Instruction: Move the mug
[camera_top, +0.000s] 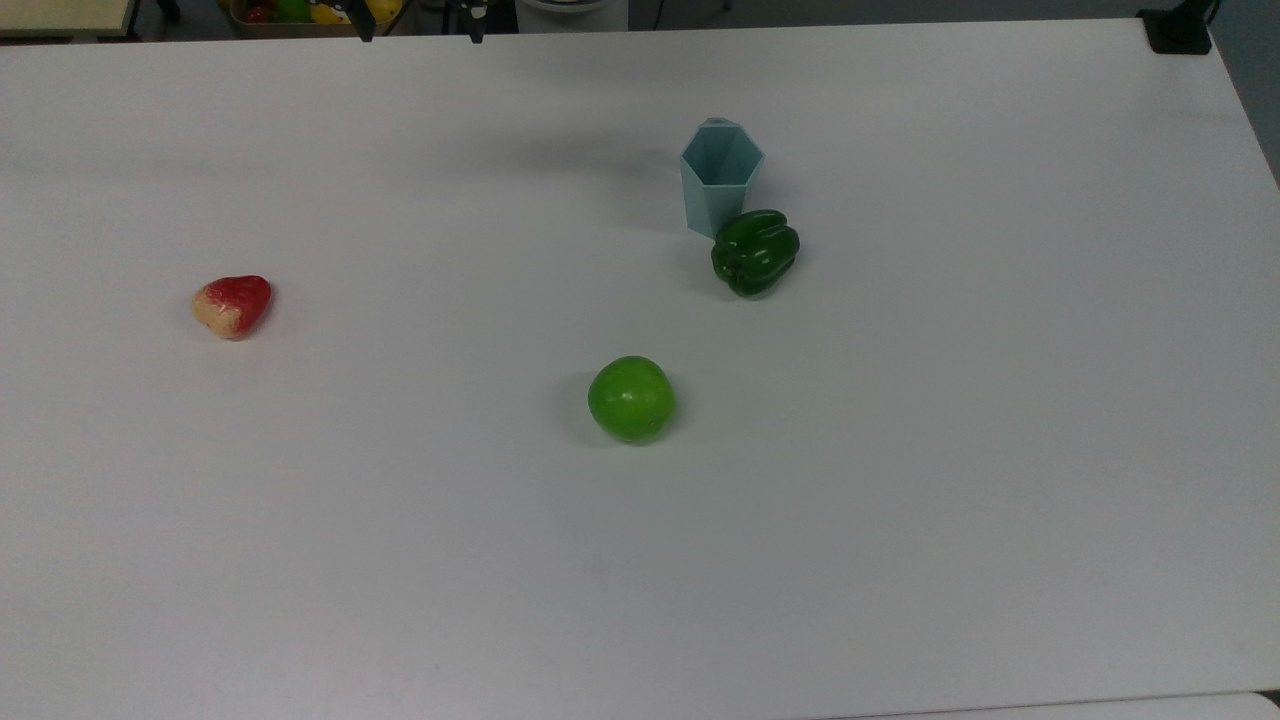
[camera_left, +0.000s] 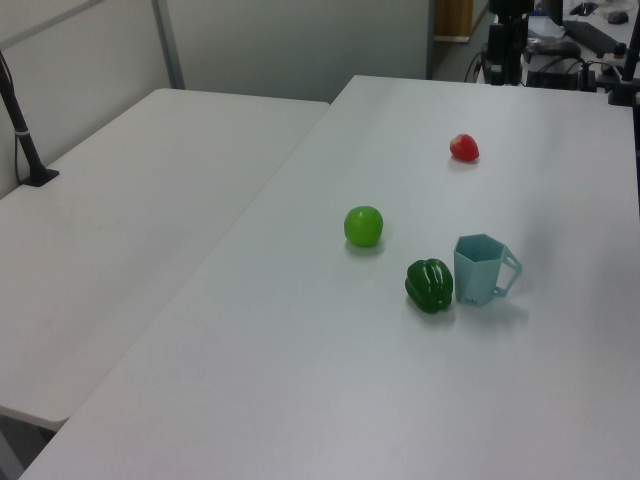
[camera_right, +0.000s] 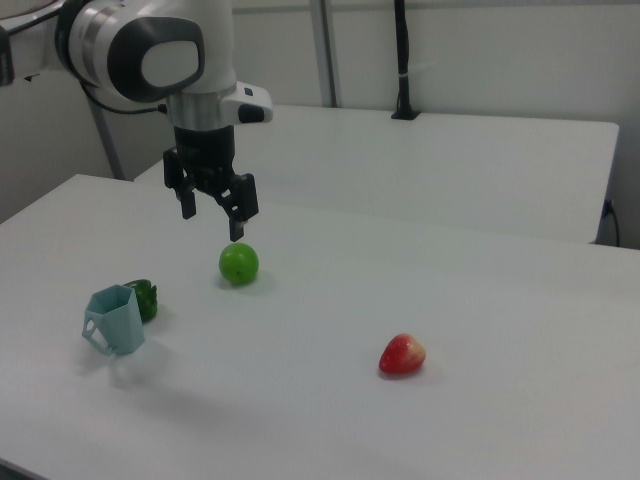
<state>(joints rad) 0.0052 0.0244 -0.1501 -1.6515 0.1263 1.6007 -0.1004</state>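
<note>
Mug (camera_top: 721, 178) upright on the white table (camera_top: 900, 450), mouth up, untouched; taken here as the landmark for everything else. Handle on the side away from the green pepper (camera_top: 755, 252), plainest in the left view, where the loop juts toward the left view's right. Pepper just beside the mug, apparently touching or nearly so at the base; cannot tell which. Green apple (camera_top: 631, 398) near, beyond the pepper from the mug. Red strawberry-like fruit (camera_top: 232, 305) well apart from the mug, toward the top view's left.

Gripper (camera_right: 210, 212) high above the table and well apart from the mug, 2 fingers spread wide and holding nothing, pointed straight down. Likely reason for that pose: an approach from above with the jaws opened ahead of time, ready to straddle a wall of the mug or its rim. Task judged barely begun, reach not yet made.

Pepper's closeness probably the main constraint: a descent on that side risks nudging it, so the free handle side or the far rim looks safer. Empty, light plastic, tapered base: likely to tip if pushed sideways.

No brand, label or readable writing anywhere on the mug, fruit, table or arm.
</note>
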